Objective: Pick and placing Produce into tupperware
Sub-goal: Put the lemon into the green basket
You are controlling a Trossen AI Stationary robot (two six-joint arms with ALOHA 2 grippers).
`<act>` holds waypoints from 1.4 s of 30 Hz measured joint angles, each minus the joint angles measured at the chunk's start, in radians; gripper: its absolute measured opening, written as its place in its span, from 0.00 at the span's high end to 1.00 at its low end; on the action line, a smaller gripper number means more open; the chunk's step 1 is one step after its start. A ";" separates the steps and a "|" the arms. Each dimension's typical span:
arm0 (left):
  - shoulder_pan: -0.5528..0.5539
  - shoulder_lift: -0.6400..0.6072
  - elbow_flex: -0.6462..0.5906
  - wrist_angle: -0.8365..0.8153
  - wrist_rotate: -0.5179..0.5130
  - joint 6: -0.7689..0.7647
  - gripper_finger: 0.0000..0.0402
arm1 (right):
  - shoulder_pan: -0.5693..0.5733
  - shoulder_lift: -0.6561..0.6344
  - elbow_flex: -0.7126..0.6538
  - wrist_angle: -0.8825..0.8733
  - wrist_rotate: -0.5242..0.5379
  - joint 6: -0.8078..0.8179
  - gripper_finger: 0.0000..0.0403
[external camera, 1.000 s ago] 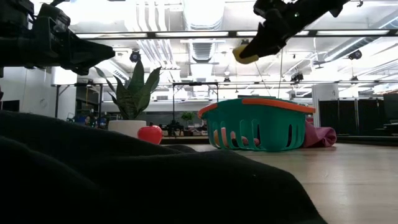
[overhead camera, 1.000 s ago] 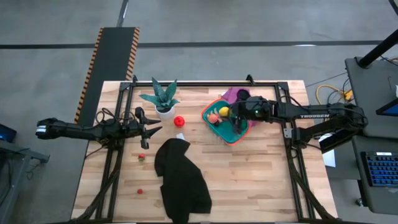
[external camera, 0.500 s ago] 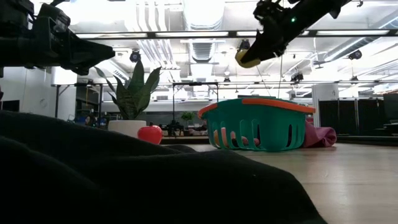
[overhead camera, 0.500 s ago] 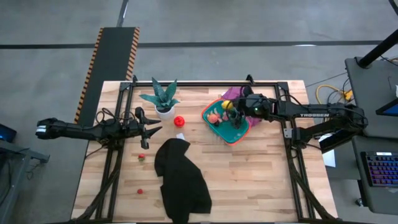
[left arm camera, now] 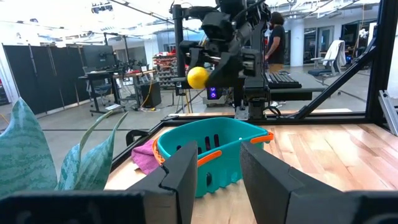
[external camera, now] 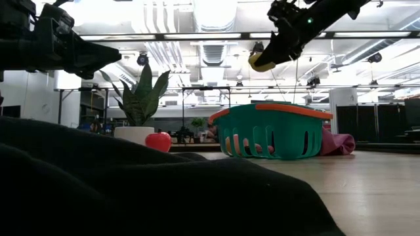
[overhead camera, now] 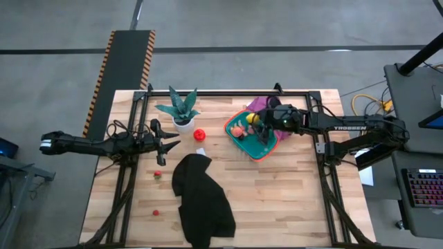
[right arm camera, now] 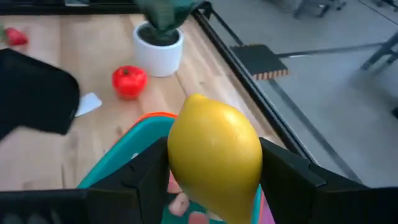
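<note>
My right gripper [overhead camera: 256,119] is shut on a yellow toy lemon [right arm camera: 214,155] and holds it high above the teal tupperware [external camera: 269,134], whose orange rim [overhead camera: 243,147] also shows from above. Pink and orange produce [overhead camera: 239,129] lies inside the tupperware. A red toy tomato [overhead camera: 199,135] rests on the table beside the plant pot. Two small red pieces [overhead camera: 158,174] [overhead camera: 156,213] lie on the table nearer the left edge. My left gripper [overhead camera: 171,142] waits open at the table's left, its fingers [left arm camera: 186,168] pointing toward the tupperware [left arm camera: 205,146]. My right gripper pinches the lemon across its widest part [right arm camera: 180,155], one finger [right arm camera: 146,177] on each side. The fingers slant down from the table's right side. The lemon [external camera: 259,62] sits at the fingers' free ends, lifted clear and well above the tupperware's rim.
A black cloth [overhead camera: 204,197] lies in a heap in the table's near middle and fills the foreground of the low view. A potted green plant [overhead camera: 180,111] stands at the far left. A purple cloth [overhead camera: 259,104] lies behind the tupperware. A small white tag [overhead camera: 201,151] lies near the tomato.
My right gripper, still shut on the lemon, has moved a little toward the table's far-right over the tupperware, then stayed still for the last half second. Nothing else has moved.
</note>
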 joint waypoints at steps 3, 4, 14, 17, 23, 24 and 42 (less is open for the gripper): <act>0.000 0.000 0.000 0.000 0.000 0.000 0.73 | 0.000 0.000 0.000 -0.002 -0.094 -0.045 0.49; 0.000 0.000 0.000 0.000 0.000 0.000 0.73 | 0.000 0.000 0.000 -0.002 -0.159 -0.066 0.49; 0.000 0.000 0.000 0.000 0.000 0.000 0.73 | -0.002 0.000 0.000 -0.044 -0.184 -0.069 0.49; 0.000 0.000 0.000 0.000 0.000 0.000 0.73 | 0.004 0.001 -0.001 -0.058 -0.306 -0.079 0.49; 0.000 0.000 0.000 0.000 0.000 0.000 0.73 | -0.003 0.001 -0.001 -0.073 -0.189 -0.062 0.49; 0.000 0.000 0.000 0.000 0.000 0.000 0.73 | 0.000 0.001 -0.001 -0.073 -0.233 -0.079 0.49; 0.000 0.000 0.000 0.000 0.000 0.000 0.73 | -0.003 0.006 -0.001 -0.105 -0.254 -0.033 0.49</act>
